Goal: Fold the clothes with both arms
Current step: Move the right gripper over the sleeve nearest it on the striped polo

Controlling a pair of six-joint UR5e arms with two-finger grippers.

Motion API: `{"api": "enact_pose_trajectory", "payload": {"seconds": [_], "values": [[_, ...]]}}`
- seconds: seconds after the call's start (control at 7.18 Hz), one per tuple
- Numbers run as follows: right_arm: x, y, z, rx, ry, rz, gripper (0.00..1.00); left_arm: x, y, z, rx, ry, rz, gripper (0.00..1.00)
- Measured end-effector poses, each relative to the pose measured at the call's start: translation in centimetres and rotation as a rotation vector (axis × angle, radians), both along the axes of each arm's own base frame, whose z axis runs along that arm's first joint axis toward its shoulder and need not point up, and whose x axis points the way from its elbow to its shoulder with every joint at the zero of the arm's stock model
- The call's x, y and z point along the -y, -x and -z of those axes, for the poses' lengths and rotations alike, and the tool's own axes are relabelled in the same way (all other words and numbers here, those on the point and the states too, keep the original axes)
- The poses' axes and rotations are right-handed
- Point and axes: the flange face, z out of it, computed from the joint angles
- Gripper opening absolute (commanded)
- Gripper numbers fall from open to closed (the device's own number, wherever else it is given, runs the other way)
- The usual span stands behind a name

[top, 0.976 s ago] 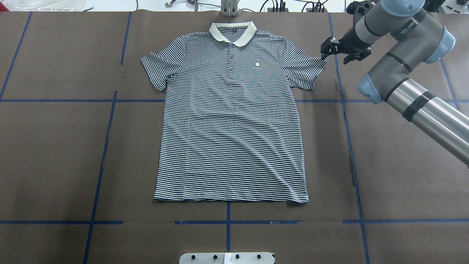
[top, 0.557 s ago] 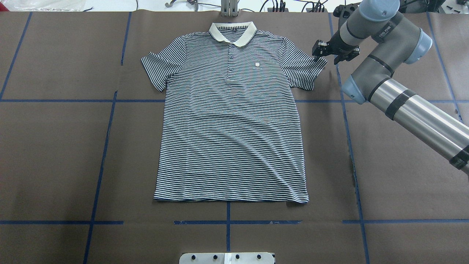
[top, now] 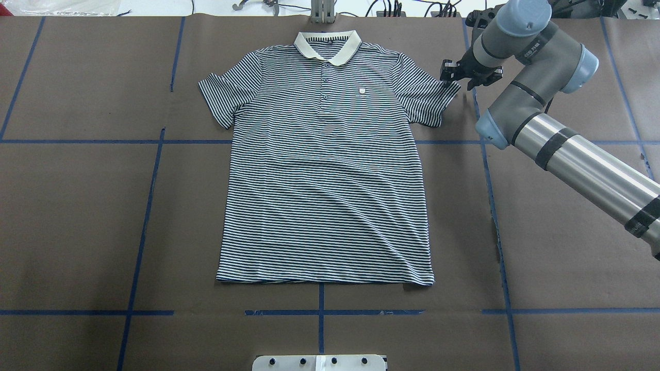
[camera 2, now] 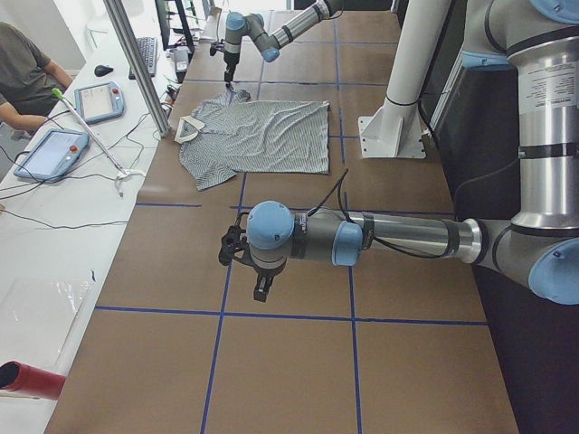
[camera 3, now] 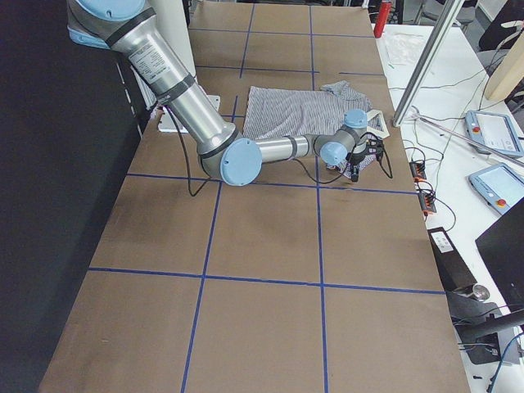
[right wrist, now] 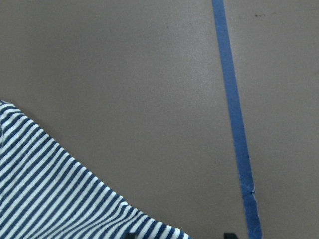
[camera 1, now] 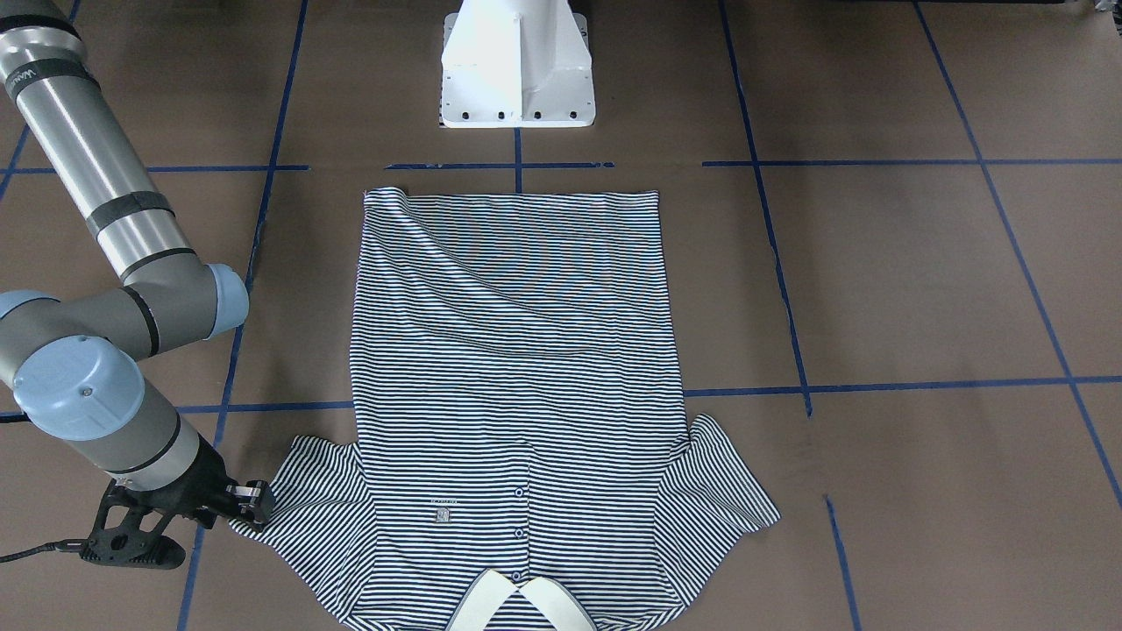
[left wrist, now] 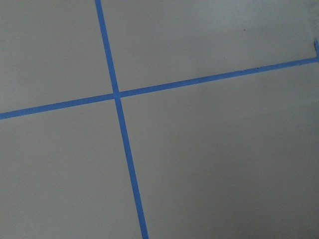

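**A:** Where's the garment on my screen?

**B:** I've got the navy-and-white striped short-sleeved polo shirt [top: 325,180] spread flat and face up on the brown paper-covered bench [top: 77,206]. The placket is buttoned. The cream collar [top: 327,46] is at the edge far from the white pedestal base [camera 1: 517,61], and the hem is toward it.

**A:** And my right side?

**B:** The black right tool [top: 456,77] is down at the tip of the striped sleeve [top: 428,95] on that side, right at the cuff. On the wrist camera I see two dark fingertips [right wrist: 130,236] set wide apart at the bottom of the view. The cuff edge reaches in between them, and nothing is clamped.

**A:** Any tape nearby?

**B:** A blue tape line [top: 484,154] runs just beside that sleeve, on its outer side.

**A:** Left side?

**B:** The silver-grey left arm [camera 2: 407,240] stretches high over bare bench, well apart from the shirt. Its left tool [camera 2: 237,253] shows only on the side camera, so I cannot tell whether it's wide or narrow. Its wrist camera gives me just two tape lines crossing.
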Motion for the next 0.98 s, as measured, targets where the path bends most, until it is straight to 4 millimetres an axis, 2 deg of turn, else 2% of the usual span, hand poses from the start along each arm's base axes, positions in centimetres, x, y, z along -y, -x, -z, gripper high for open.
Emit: {"api": "enact_pose_trajectory", "payload": {"seconds": [0.14, 0.42, 0.56, 0.84, 0.98], "values": [[0.0, 0.2, -0.1, -0.001, 0.0, 0.001, 0.0, 0.0, 0.0, 0.0, 0.0, 0.001, 0.0, 1.0], [-0.1, 0.3, 0.0, 0.003, 0.002, 0.007, 0.0, 0.0, 0.0, -0.1, 0.0, 0.002, 0.0, 1.0], [-0.3, 0.4, 0.7, 0.019, -0.005, 0.013, 0.0, 0.0, 0.0, -0.1, 0.0, 0.002, 0.0, 1.0], [-1.3, 0.3, 4.1, 0.089, -0.034, 0.042, 0.0, 0.0, 0.0, -0.1, 0.0, 0.002, 0.0, 1.0], [-1.9, 0.9, 6.0, 0.123, -0.043, 0.054, 0.0, 0.0, 0.0, -0.1, 0.0, 0.002, 0.0, 1.0]]}}
